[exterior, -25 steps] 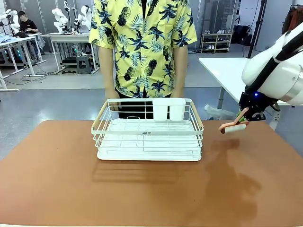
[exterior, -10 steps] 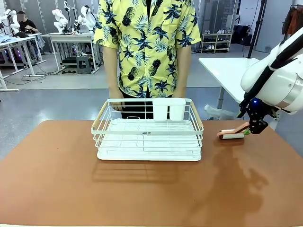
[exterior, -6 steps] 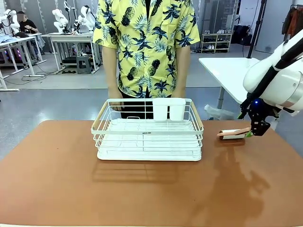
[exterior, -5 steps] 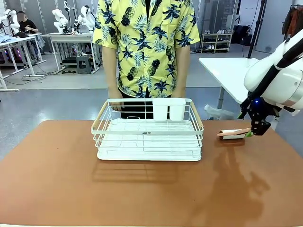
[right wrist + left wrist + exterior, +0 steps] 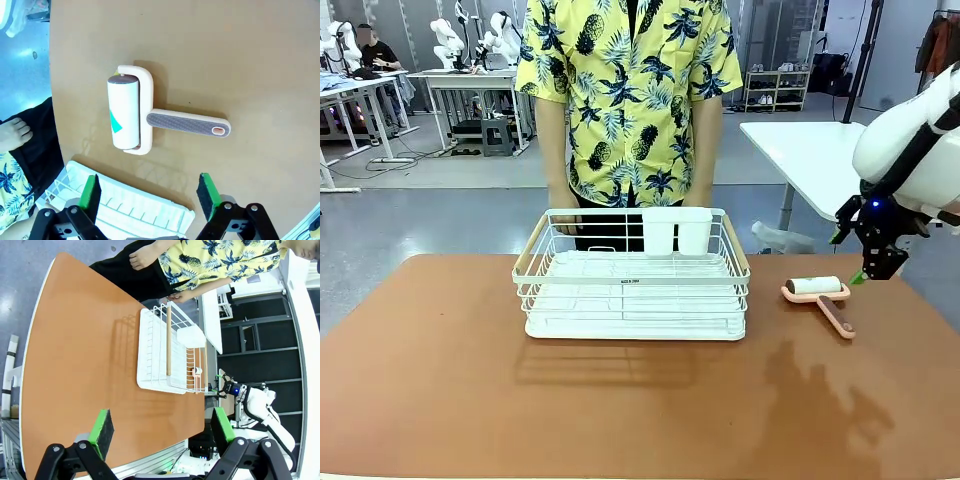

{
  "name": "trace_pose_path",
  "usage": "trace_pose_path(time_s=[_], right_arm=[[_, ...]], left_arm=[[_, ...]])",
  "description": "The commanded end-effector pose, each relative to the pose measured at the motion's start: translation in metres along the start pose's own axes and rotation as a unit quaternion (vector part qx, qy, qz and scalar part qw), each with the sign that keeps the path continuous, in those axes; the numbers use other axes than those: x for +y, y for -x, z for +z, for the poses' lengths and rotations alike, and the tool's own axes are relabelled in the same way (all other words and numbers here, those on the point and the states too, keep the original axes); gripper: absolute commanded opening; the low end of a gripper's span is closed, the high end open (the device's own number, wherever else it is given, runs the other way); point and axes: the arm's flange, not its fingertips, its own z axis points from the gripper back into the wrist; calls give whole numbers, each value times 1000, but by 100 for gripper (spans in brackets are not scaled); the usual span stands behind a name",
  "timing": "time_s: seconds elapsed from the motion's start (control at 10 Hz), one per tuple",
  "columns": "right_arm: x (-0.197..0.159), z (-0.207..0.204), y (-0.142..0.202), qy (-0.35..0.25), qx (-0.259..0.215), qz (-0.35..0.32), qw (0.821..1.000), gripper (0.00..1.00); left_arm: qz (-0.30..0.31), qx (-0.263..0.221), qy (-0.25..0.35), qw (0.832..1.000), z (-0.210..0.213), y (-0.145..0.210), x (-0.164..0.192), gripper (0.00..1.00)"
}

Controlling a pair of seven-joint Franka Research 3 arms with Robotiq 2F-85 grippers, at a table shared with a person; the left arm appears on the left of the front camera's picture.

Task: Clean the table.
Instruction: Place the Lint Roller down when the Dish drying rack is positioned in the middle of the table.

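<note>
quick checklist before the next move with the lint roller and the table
1. Lint roller lies flat on the table, free of any grip: ok.
2. Right gripper open and above the table, off the roller: ok.
3. Roller handle unobstructed for a regrasp: ok.
4. Left gripper open, holding nothing: ok.
5. Wire rack stands apart from the roller: ok.
6. Person's hands at the rack's far rim, away from the roller: ok.
</note>
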Motion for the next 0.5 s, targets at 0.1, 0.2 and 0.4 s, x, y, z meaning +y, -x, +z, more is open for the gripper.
trace_pose_path(time_s=[0.1, 0.2, 0.4], right_arm=[[0, 12, 9, 1, -11, -19, 1000, 100], [1, 11, 9, 3, -13, -20, 1000, 100], [1, 8, 0, -4, 0, -1, 1000, 100]], left_arm=[[-2, -1, 6, 1000, 2, 1, 0, 100], [-2, -1, 6, 1000, 2, 1, 0, 100], [-2, -1, 6, 1000, 2, 1, 0, 100]])
